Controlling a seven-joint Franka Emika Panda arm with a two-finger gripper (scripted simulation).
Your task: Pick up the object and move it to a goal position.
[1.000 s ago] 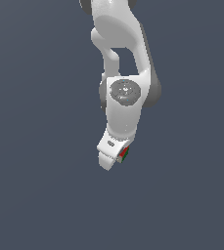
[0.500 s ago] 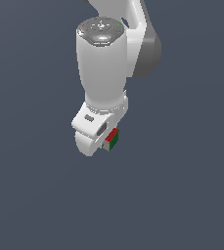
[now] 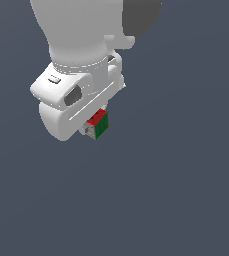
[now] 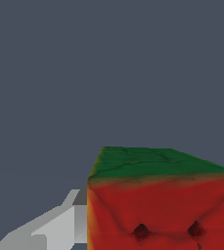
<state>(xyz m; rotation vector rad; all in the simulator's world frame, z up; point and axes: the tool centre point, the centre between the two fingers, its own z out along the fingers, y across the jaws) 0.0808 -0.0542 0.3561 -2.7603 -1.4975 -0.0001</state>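
The small cube (image 3: 97, 124) with red, green and grey-white faces sits at the tip of my white gripper (image 3: 93, 126), held in the air. The gripper's bulky white hand hides most of the fingers in the exterior view. In the wrist view the cube (image 4: 162, 200) fills the near corner, with a red face and a green face showing, and one grey-white finger (image 4: 55, 227) presses against its side. The gripper is shut on the cube.
Only a plain dark grey-blue background surrounds the arm in both views. No table, edge or goal marker shows.
The arm with the cube has come much closer to the exterior camera and now looks far larger. The cube stays in the gripper.
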